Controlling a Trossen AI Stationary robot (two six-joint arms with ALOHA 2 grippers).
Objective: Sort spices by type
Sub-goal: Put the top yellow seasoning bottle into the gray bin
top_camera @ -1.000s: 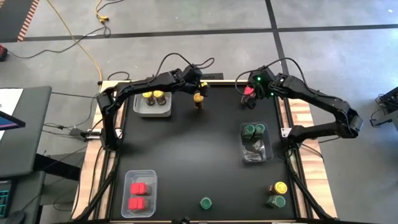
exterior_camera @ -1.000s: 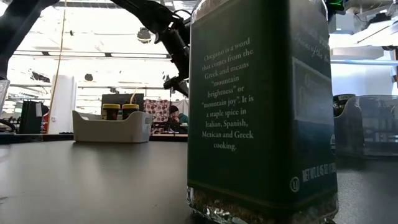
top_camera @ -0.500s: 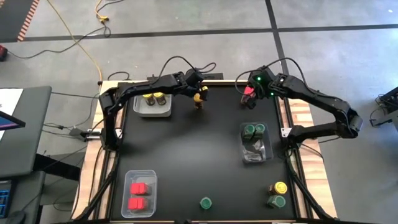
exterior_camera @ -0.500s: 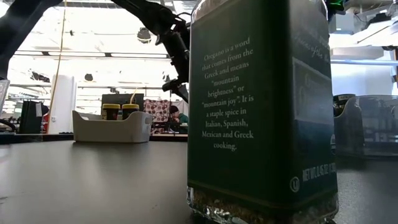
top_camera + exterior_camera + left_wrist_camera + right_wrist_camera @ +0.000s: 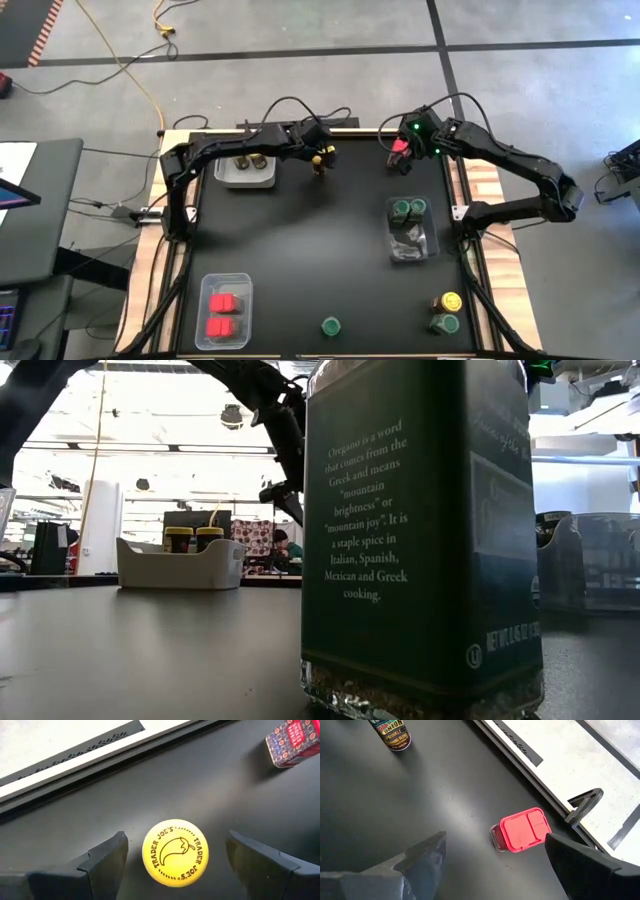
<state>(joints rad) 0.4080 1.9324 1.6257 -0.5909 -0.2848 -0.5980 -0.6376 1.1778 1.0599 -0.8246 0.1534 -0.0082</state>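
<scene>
While a yellow-lidded jar [image 5: 175,852] stands upright on the black table [image 5: 300,250] near its far edge, the left gripper [image 5: 175,855] hovers above it, fingers spread and empty. Farther right, the right gripper [image 5: 492,857] hangs released over a red container [image 5: 520,830].

The room is bright. From above, light falls evenly on the black table [image 5: 300,250] and the grey floor, with only soft, short shadows beside the jars. From table height, the windows behind glow so white that they wash out, and the big green jar [image 5: 420,540] up close looks dark against them. Its white words are sharp. The bin [image 5: 180,563] far back looks a bit soft. The yellow lid [image 5: 175,852] is clear and bright.
</scene>
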